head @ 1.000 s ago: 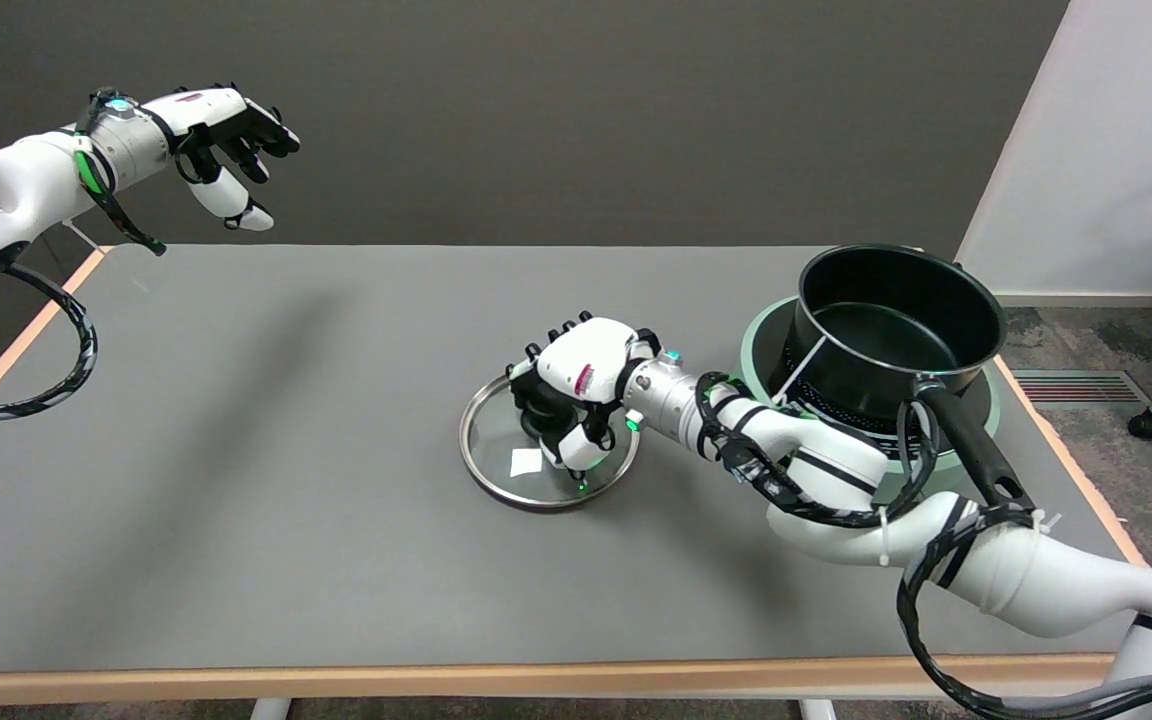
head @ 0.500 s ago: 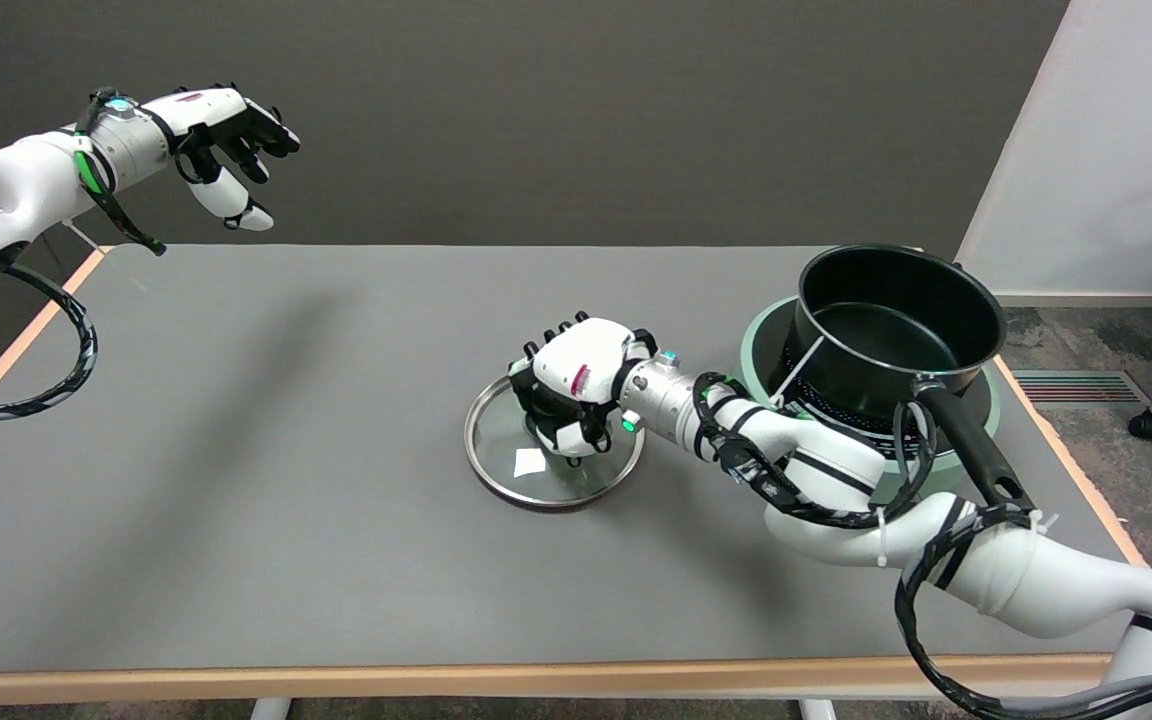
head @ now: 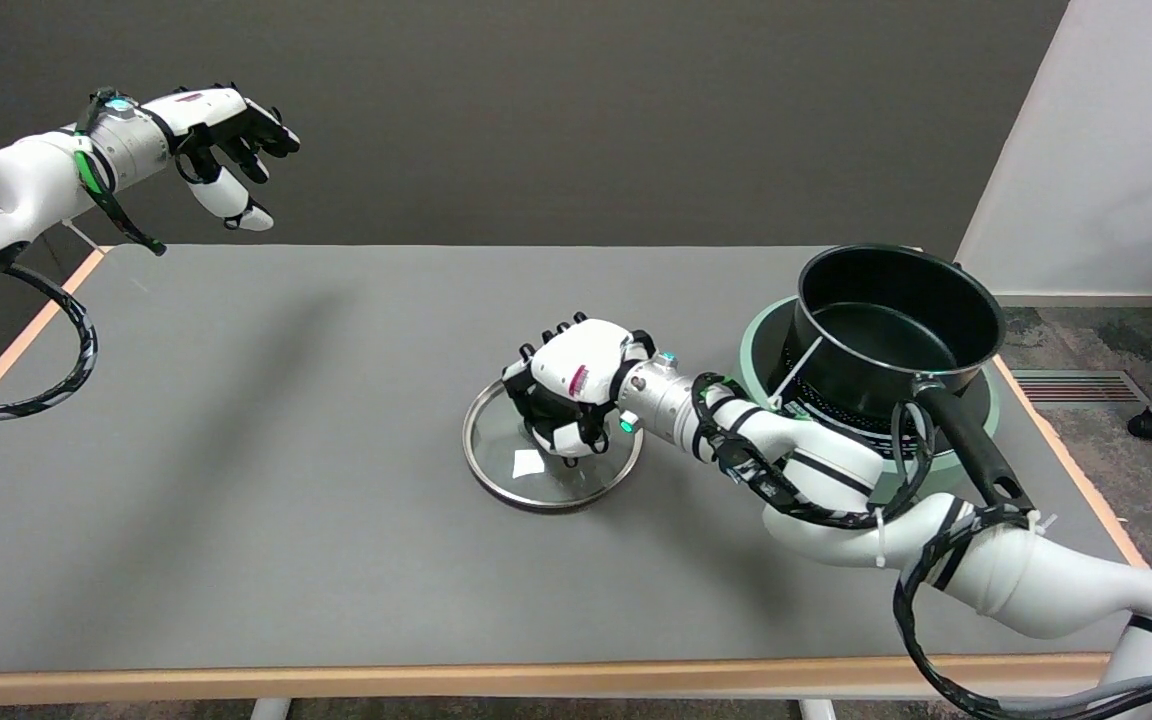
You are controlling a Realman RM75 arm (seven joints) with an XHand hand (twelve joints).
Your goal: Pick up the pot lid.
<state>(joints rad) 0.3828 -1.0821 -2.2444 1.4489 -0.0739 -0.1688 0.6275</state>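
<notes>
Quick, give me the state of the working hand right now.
Right hand: closed around the knob of the glass pot lid, holding it.

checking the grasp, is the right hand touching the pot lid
Touching. The head view shows the right hand with its fingers curled around the black knob at the middle of the glass pot lid, no gap showing between them.

The tabletop [head: 286, 480] is a broad grey surface with a pale wooden edge along its near and side borders. Near its middle sits a round glass pot lid [head: 536, 470] with a metal rim and a small white label on the glass; whether it fully rests on the surface cannot be told. At the right end, a round pale green burner base [head: 766, 345] lies on the tabletop, carrying a black pot [head: 896, 320] whose long handle points toward the near edge.
</notes>
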